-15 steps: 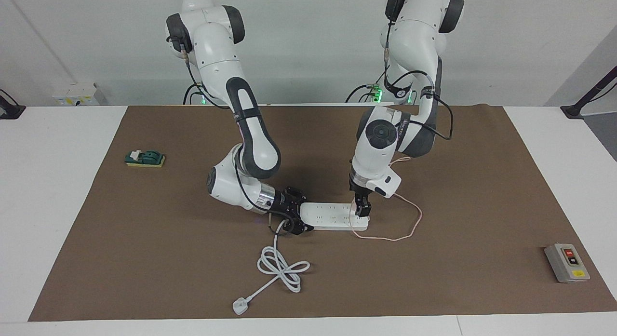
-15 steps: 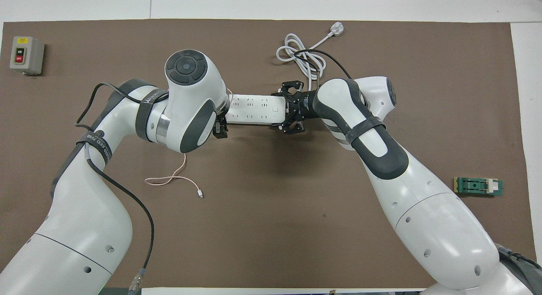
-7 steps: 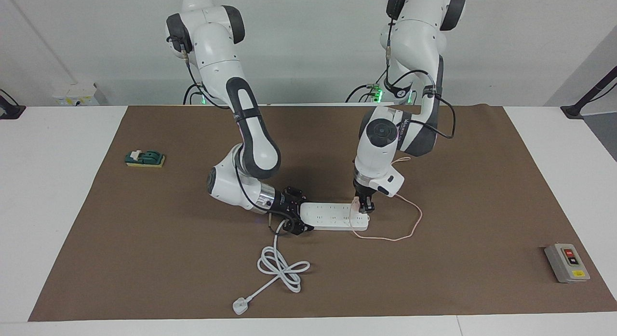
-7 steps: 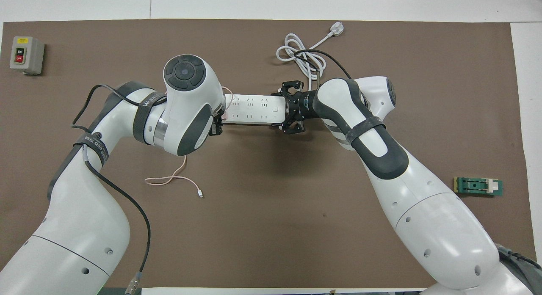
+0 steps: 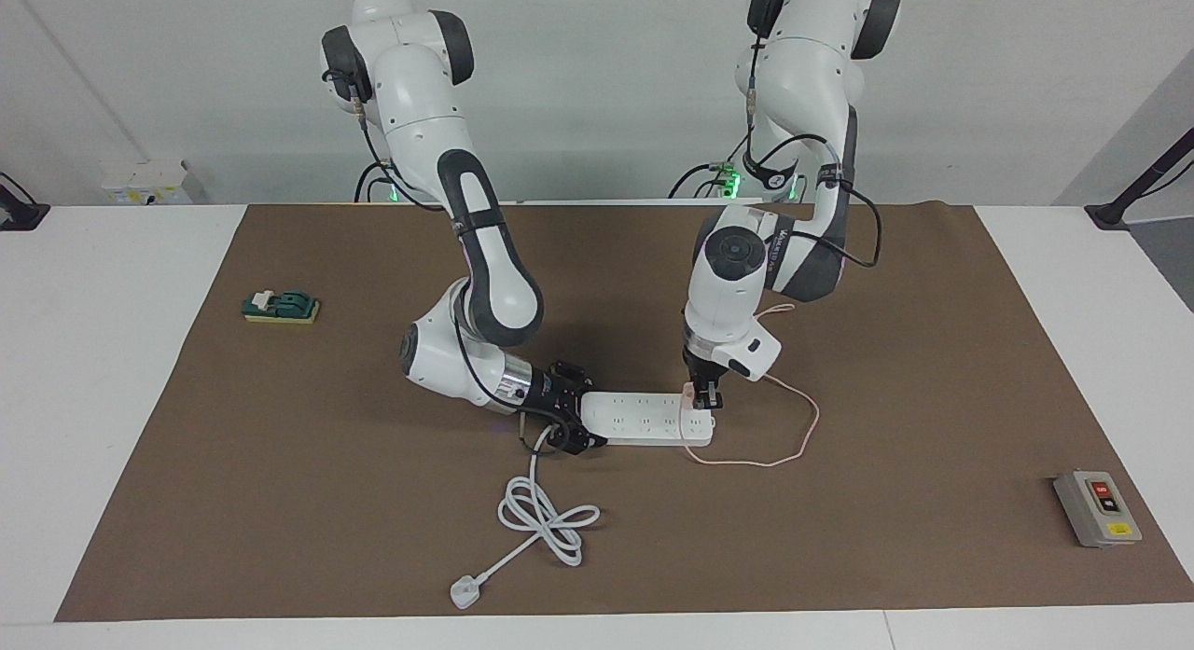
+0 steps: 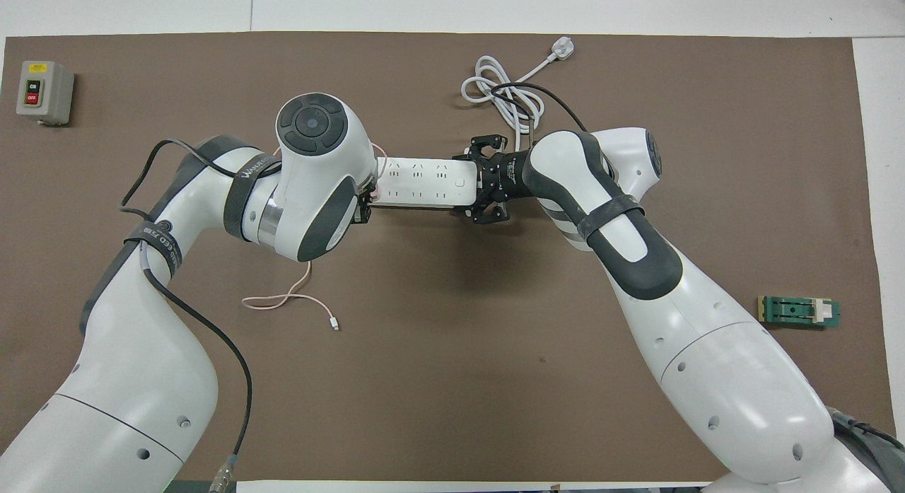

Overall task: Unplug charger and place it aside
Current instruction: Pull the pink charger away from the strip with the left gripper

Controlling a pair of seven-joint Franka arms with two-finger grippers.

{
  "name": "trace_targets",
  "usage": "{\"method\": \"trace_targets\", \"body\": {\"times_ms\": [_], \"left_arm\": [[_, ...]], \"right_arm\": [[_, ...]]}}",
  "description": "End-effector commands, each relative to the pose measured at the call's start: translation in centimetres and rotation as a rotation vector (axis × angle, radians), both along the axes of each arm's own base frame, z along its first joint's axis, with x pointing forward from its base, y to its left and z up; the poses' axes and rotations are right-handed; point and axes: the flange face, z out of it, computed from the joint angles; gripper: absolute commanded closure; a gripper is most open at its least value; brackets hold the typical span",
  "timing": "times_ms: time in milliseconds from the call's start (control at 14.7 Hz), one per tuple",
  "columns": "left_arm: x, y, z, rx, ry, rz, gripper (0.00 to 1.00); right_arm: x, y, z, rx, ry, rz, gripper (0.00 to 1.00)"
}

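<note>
Left gripper (image 5: 701,395) is clamped on the charger (image 5: 691,395), a small pink cube at the power strip's (image 5: 644,418) end toward the left arm. A second ago this gripper stood open at about the same height; now it has closed, and the pink cube shows between its fingers. The wrist hides the prongs from above, so I cannot say whether the plug has cleared the socket.

Right gripper (image 5: 566,409) has not moved: it lies low at the strip's corded end, fingers spread around that end, seemingly bracing it against the pull.

From the charger the thin pink cable (image 5: 788,435) loops onto the mat beside the strip, on the left arm's side, and its loose tip (image 6: 334,326) lies nearer the robots than the strip. That slack could drag when the charger is carried aside.

Farther from the robots than the strip sits the coiled white cord (image 5: 546,515). Well apart from the strip, a grey switch box (image 5: 1097,508) lies toward the left arm's end and a green block (image 5: 280,306) toward the right arm's end.
</note>
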Motion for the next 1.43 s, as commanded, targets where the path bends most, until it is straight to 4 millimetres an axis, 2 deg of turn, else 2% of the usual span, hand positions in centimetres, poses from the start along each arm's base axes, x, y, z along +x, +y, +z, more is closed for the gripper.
{"method": "trace_targets", "body": {"times_ms": [0,544,816,1155,1359], "left_arm": [[0.2,0.5,1.1,-0.001,-0.050,-0.018,1.00],[0.3,0.7,1.2,0.005,-0.043,-0.038,1.00],[1.2,1.4,3.8,0.031,0.012,-0.082,1.00],[0.3,2.3,8.3,0.024,0.017,-0.088,1.00],[-0.1,4.3,9.0,0.026,0.052,-0.277,1.00]], "right_arm": [[0.3,-0.3,-1.0,0.010,-0.023,0.022,1.00],[0.2,-0.3,-1.1,0.008,-0.023,0.024,1.00],[0.2,-0.3,-1.1,0.009,-0.022,0.023,1.00],[0.2,-0.2,-1.1,0.007,-0.024,0.022,1.00],[0.1,0.3,-1.1,0.001,-0.028,0.024,1.00]]}}
